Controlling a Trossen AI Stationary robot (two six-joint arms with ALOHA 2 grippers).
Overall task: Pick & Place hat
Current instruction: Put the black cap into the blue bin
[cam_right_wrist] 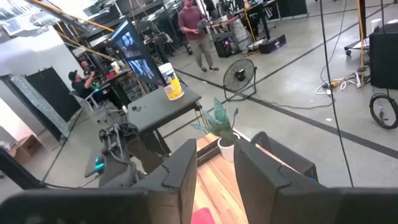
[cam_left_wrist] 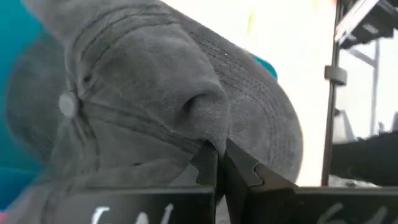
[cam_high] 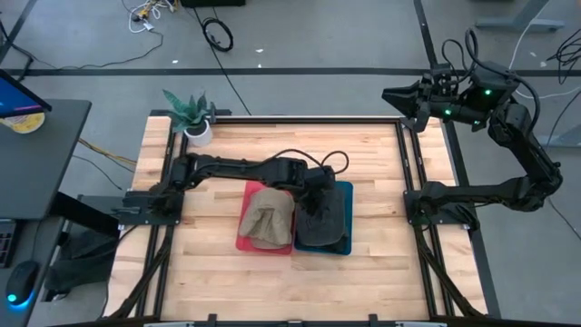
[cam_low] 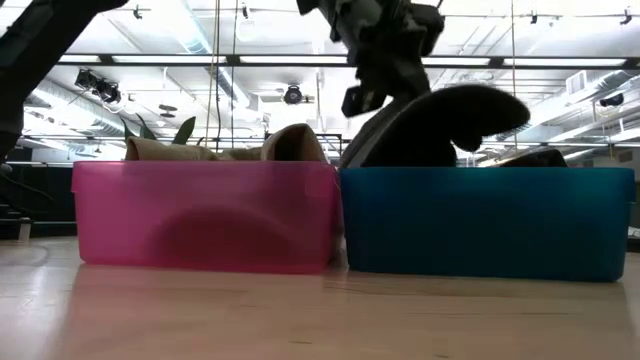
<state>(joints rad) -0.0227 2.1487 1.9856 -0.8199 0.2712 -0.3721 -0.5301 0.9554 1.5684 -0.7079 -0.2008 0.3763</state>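
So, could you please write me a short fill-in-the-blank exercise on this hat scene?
1. The dark grey hat sits in the ____ bin.
2. The tan hat lies in the ____ bin.
3. The ____ end effector pinches the grey hat.
4. The potted plant stands at a table ____.

Missing: blue; pink; left; corner

Potted plant (cam_high: 193, 116) sits at the table's (cam_high: 363, 282) far-left corner, white pot. Dark desk (cam_high: 41, 154) left of the table carries a yellow disc (cam_high: 25, 123) and a screen edge. Black cable loop (cam_high: 218, 34) and a white cable bundle (cam_high: 147, 13) lie on the grey floor beyond. Right wrist view: floor fan (cam_right_wrist: 239, 76), a yellow-capped container (cam_right_wrist: 171, 83) on a desk, people farther back.
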